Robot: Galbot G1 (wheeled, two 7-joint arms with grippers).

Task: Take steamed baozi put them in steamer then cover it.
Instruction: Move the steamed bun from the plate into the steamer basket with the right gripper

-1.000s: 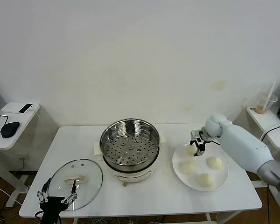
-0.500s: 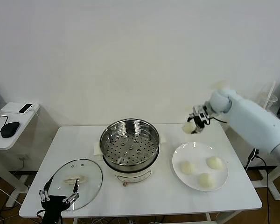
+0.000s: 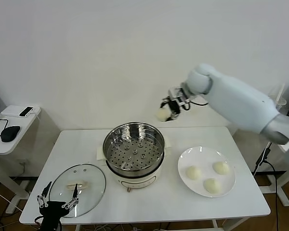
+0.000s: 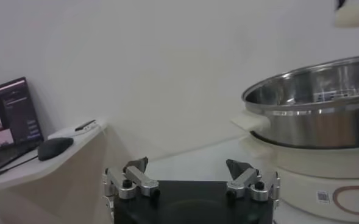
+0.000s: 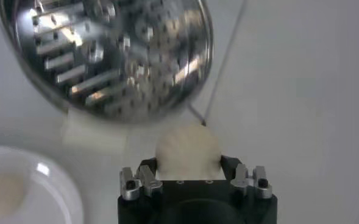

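Note:
My right gripper (image 3: 167,109) is shut on one cream-white baozi (image 3: 163,113), held in the air above and behind the far right rim of the steamer (image 3: 134,149). In the right wrist view the baozi (image 5: 188,150) sits between the fingers with the steamer's perforated tray (image 5: 106,52) at the upper left. Three more baozi (image 3: 193,172) lie on the white plate (image 3: 185,160) right of the steamer. The glass cover (image 3: 78,183) with its cream handle lies flat on the table at the front left. My left gripper (image 3: 57,204) stands open at the table's front edge beside the cover.
The steamer (image 4: 316,97) rests on a white electric base (image 3: 135,180) in the middle of the white table (image 3: 159,207). A side table on the left carries a mouse (image 3: 10,133) and a phone. A cup (image 3: 273,107) stands on a shelf at the right.
My right gripper has lifted one baozi off the plate and carried it up and to the left, toward the steamer. The left arm has barely moved.

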